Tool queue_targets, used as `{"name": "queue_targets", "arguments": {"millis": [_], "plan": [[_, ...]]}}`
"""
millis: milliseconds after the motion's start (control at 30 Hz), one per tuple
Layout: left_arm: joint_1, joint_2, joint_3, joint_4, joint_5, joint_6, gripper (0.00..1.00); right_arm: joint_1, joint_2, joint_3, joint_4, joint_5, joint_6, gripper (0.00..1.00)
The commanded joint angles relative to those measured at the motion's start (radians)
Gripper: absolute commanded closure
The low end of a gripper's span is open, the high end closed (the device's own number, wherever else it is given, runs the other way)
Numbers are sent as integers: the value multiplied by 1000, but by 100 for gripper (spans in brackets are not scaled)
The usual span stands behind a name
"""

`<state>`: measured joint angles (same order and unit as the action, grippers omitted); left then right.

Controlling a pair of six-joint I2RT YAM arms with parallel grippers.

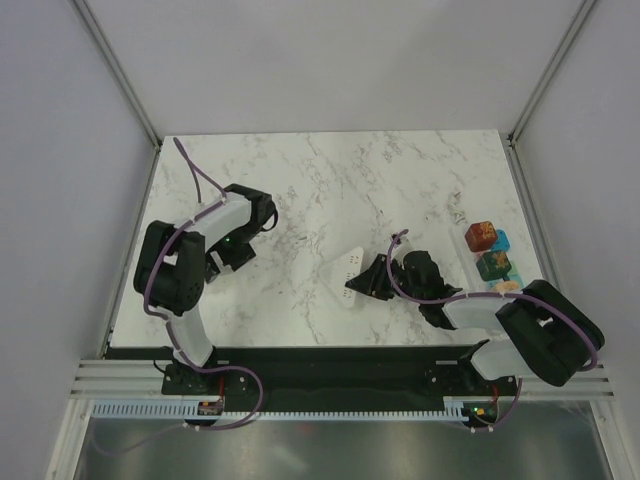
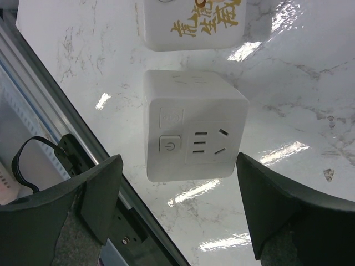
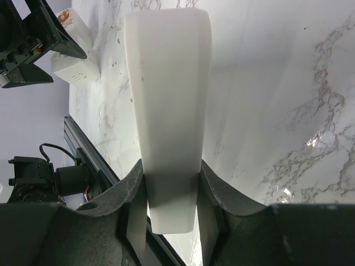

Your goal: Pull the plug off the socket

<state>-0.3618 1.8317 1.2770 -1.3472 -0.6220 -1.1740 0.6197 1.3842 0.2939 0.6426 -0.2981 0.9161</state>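
Closest to the lens, in my right wrist view, my right jaws (image 3: 171,185) are pinching the near end of a long white slab (image 3: 166,83), one finger pressed on each of its narrow sides. From above, this slab points away from my right arm toward the middle of the marble bench (image 1: 400,180), and I see small holes on its upper face. My left jaws (image 2: 178,183) are spread wide and hold nothing. The two dark fingers (image 2: 102,194) stand to either side of the white socket cube (image 2: 194,133), with a gap on each side, so they do not touch it. The cube sits on the bench at the left side, well apart from the slab, and nothing joins the two. On its upper face it shows a square power button and one set of socket holes. Just behind the cube lies a white box with gold characters (image 2: 188,22), only partly in view. Near the right edge of the bench is a row of small coloured blocks (image 1: 490,255).
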Motion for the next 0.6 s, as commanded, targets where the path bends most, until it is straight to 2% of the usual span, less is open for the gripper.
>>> {"name": "queue_targets", "arguments": {"millis": [0, 267, 300, 333, 500, 567], "plan": [[4, -55, 35, -130, -7, 19, 10, -6, 27, -12, -109, 48, -37, 100], [0, -179, 56, -87, 77, 112, 7, -8, 27, 14, -124, 50, -42, 100], [0, -219, 56, -73, 88, 126, 6, -6, 29, 19, -127, 50, -42, 100], [1, -242, 51, -49, 112, 138, 0, -6, 29, 24, -132, 48, -43, 100], [0, -357, 50, 19, 189, 230, 0, -8, 52, 71, -126, 40, -40, 100], [0, -429, 33, 92, 246, 292, 0, -8, 71, 91, -107, 42, -16, 100]]}}
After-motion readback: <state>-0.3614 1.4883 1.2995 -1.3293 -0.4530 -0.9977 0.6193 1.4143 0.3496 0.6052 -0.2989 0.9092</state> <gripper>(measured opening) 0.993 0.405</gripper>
